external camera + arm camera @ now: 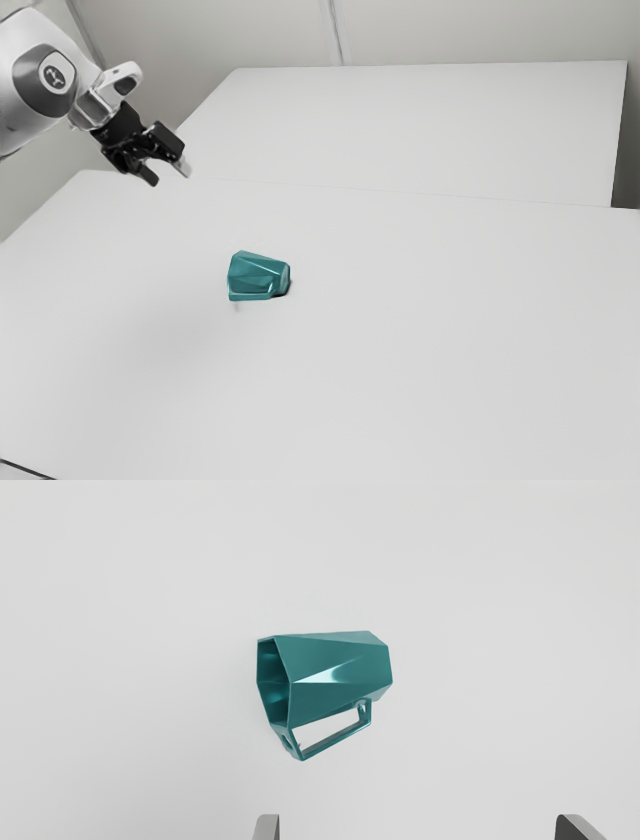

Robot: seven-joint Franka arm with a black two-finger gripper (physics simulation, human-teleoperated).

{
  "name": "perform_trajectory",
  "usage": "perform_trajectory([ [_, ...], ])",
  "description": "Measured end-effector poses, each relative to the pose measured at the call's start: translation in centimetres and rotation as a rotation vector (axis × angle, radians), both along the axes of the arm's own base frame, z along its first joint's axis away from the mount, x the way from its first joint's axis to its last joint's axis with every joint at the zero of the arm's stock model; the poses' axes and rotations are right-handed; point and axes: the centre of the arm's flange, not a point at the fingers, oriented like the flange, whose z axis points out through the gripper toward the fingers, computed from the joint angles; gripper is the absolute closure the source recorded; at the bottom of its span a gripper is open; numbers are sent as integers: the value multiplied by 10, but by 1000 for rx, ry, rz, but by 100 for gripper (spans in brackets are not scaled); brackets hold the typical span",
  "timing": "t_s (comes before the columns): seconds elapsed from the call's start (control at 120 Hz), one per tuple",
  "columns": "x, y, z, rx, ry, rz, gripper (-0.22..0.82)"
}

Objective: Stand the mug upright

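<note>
Angling down from the exterior view's upper left, the white arm (32, 85) holds its end effector (168, 176) above the pale desk (420, 350), fingers spread wide! And there's the teal mug (259, 277), lying on its side on the desk, well apart from them, mouth facing the exterior view's left, handle (336, 740) on the side nearer the fingertips. Smooth white desktop, soft shading, and pale grey walls (480, 30) rise behind.
</note>
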Motion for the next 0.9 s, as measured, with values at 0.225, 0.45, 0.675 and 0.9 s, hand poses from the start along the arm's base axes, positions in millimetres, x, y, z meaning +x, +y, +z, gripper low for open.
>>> perform_trajectory([
  [0.225, 1, 35, -55, -102, -85, 8, 0],
  [0.45, -12, 59, -104, -187, -137, 9, 0],
  [0.675, -22, 73, -143, -272, -208, 13, 0],
  [0.9, -26, 50, -177, -400, -206, -18, 0],
])
